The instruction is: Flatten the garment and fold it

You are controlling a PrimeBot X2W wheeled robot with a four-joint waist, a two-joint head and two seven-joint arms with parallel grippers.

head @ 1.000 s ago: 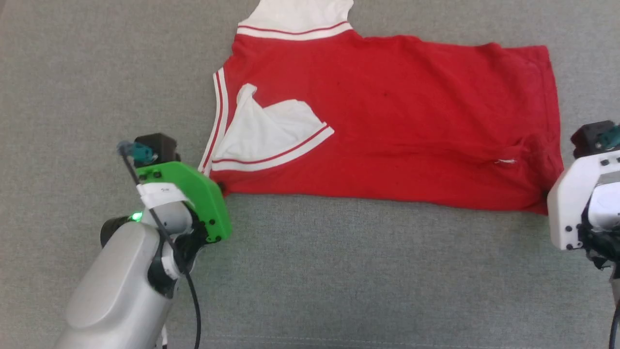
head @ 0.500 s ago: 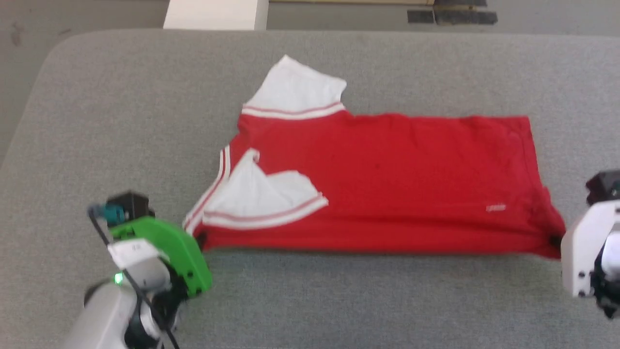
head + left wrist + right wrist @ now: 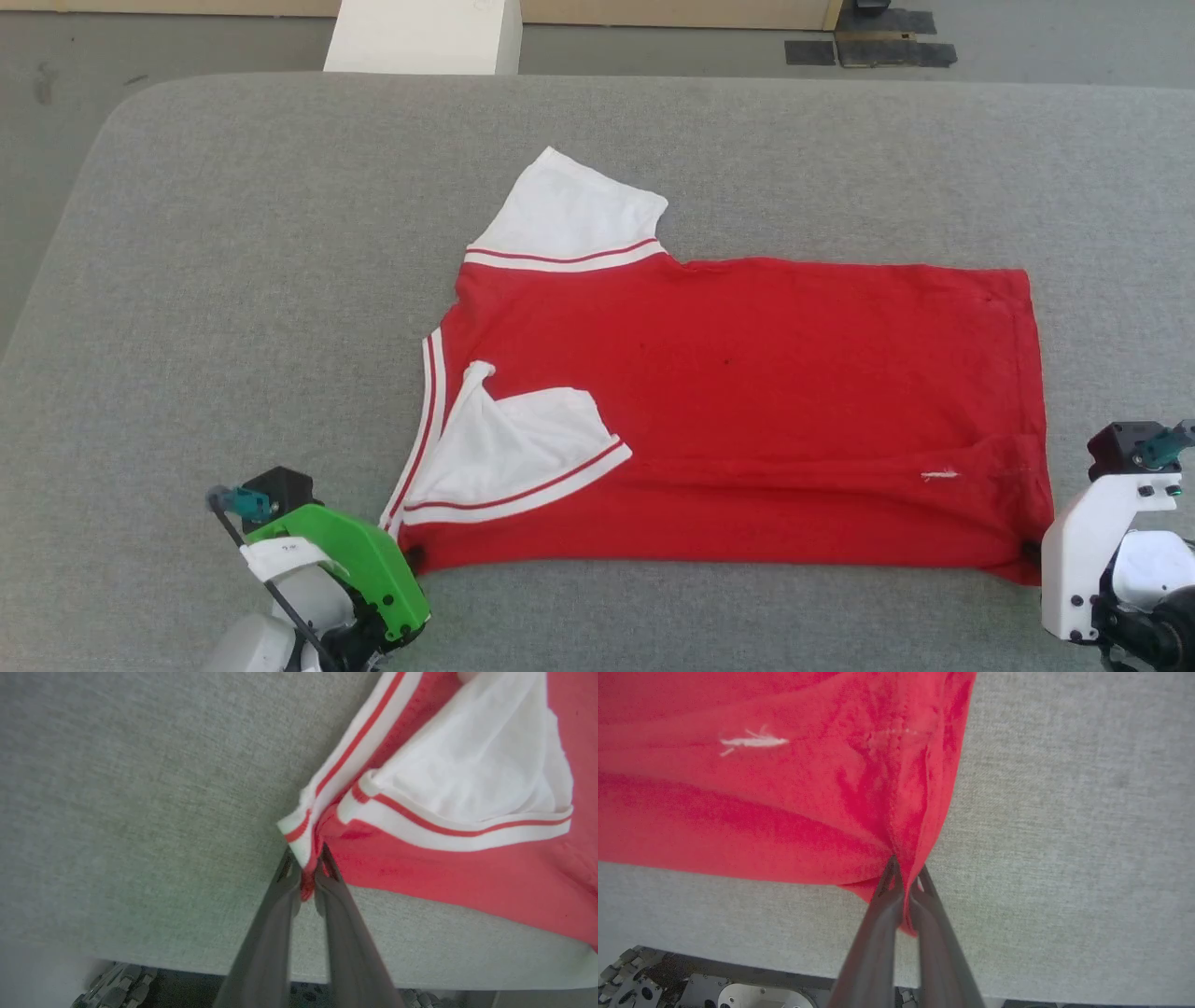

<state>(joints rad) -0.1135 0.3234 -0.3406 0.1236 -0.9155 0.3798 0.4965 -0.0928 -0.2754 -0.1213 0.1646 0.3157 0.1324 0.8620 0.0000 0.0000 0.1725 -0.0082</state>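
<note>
Presently laid near the front edge of the grey woven surface [image 3: 233, 280]: garment [image 3: 747, 420], long axis left to right, neck end left, hem right. Near-left striped corner pinched narrow in left hand [image 3: 308, 863]; near-right hem corner clamped in right hand [image 3: 906, 872]. Far edge well apart from both. Soft red cloth, white sleeves, creased by hem.

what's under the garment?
Grey table shows all around the garment; whatever lies beneath is covered. Left tool and right tool pinch its near corners.
</note>
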